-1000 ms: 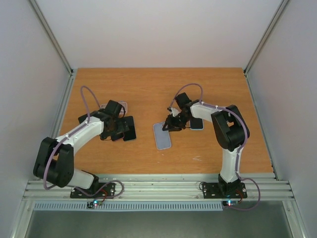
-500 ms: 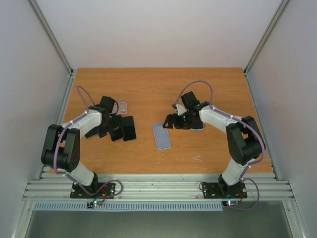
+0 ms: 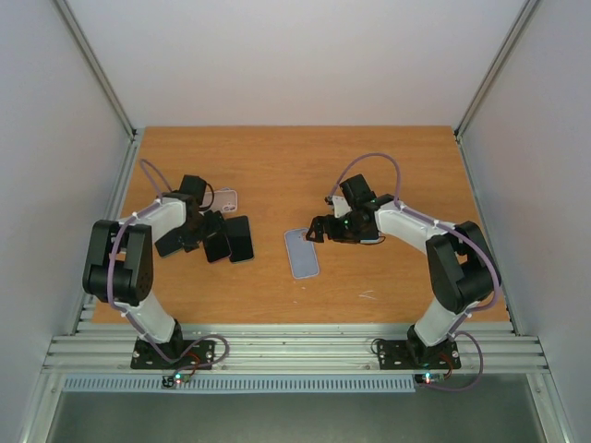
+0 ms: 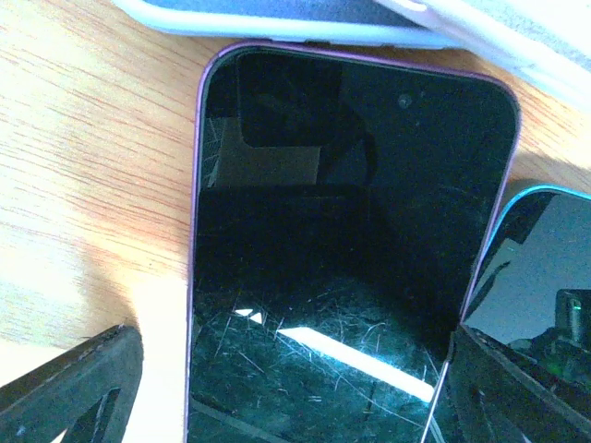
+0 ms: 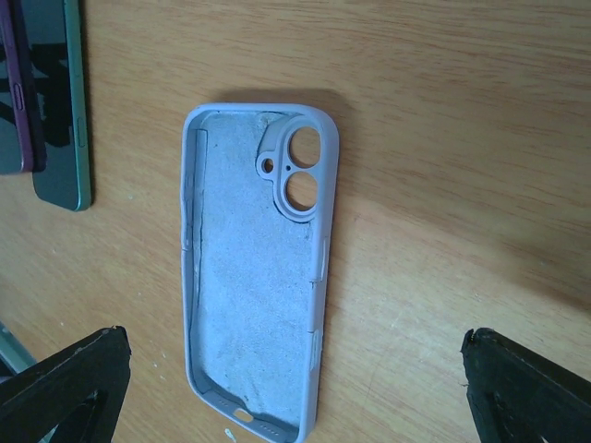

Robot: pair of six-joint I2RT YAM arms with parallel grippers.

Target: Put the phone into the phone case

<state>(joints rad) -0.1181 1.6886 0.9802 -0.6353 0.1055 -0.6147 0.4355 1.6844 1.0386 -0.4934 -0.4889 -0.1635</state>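
Note:
The phone lies face up on the table, with a black screen and a purple rim. My left gripper is open and straddles its near end, and wood shows between the left finger and the phone's rim. In the top view the left gripper hangs over the phone. The lavender phone case lies hollow side up with its camera holes at the far end. My right gripper stands open above the near end of the case, holding nothing. From above, the right gripper sits at the far right end of the case.
A second phone with a teal rim lies against the purple one's right side. A pale case lies behind them, and a dark phone with a light rim lies under the right wrist. The wooden table has walls at the back and on both sides.
The right gripper has opened wide above the case, which has stayed in place. The left arm's elbow swung slightly right while its gripper stayed open over the phones.

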